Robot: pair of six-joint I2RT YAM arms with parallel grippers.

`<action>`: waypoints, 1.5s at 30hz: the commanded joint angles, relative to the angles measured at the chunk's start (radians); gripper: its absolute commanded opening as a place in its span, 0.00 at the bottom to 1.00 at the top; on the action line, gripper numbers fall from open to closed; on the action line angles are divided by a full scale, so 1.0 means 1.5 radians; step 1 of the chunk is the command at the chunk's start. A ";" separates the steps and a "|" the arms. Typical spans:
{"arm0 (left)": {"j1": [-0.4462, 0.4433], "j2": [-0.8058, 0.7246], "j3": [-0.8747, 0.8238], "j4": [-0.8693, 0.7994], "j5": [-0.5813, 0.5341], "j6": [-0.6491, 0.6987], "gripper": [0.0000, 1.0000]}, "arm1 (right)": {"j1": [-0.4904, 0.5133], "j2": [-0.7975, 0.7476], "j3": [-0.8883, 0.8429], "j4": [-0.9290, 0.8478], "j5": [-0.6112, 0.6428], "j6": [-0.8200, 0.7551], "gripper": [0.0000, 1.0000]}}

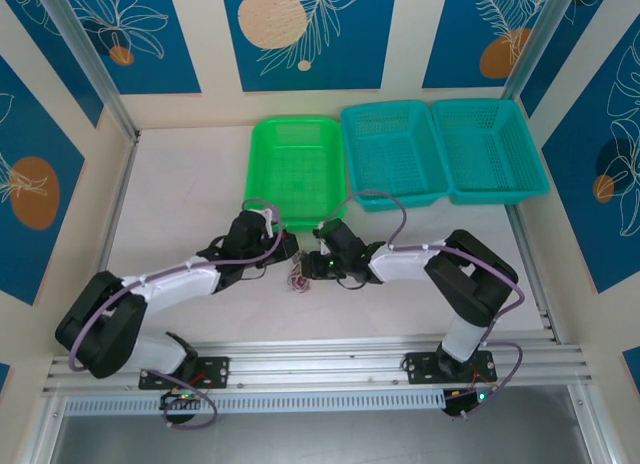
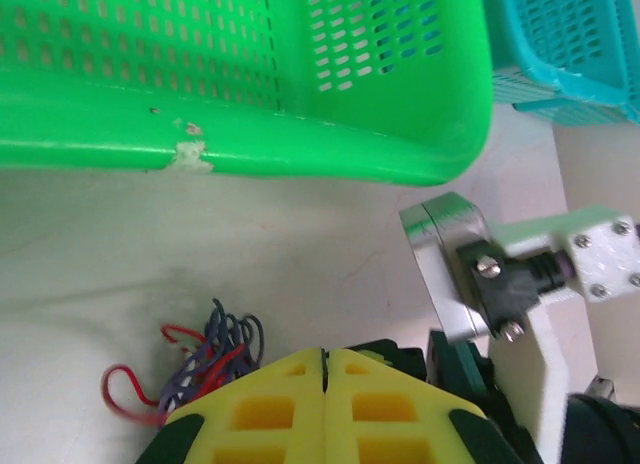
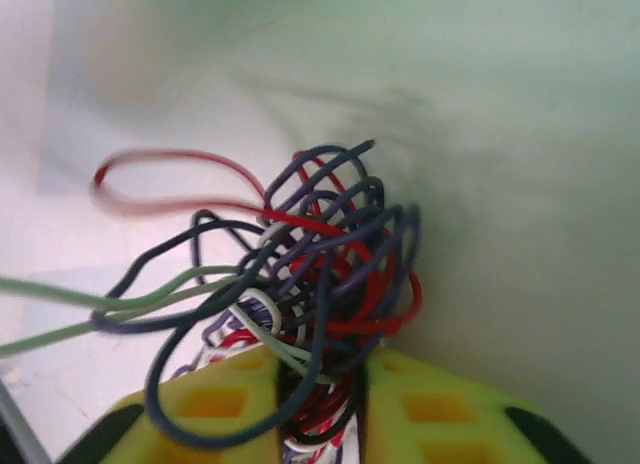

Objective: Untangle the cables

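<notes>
Right fingers [image 3: 450, 414]: clamping on the base of the cables [image 3: 320, 274], likely anchoring the knot for pulling apart. Left fingers [image 2: 260, 409]: pressing together beside the clump; whether they are pinching a strand, cannot tell. Cables: lying bunched on the table [image 1: 180, 204] near the green basket [image 1: 295, 169], showing no single long axis, one red loop straying sideways.

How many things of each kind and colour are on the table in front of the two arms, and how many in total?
Green basket: 1
Teal baskets: 2
Tangle of cables (red, dark and white wires, too knotted to count singly): 1
Total: 4
</notes>
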 commanded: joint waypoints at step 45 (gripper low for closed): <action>0.103 -0.346 -0.029 -0.245 -0.114 0.140 0.00 | 0.122 0.044 0.133 -0.137 0.310 -0.276 0.58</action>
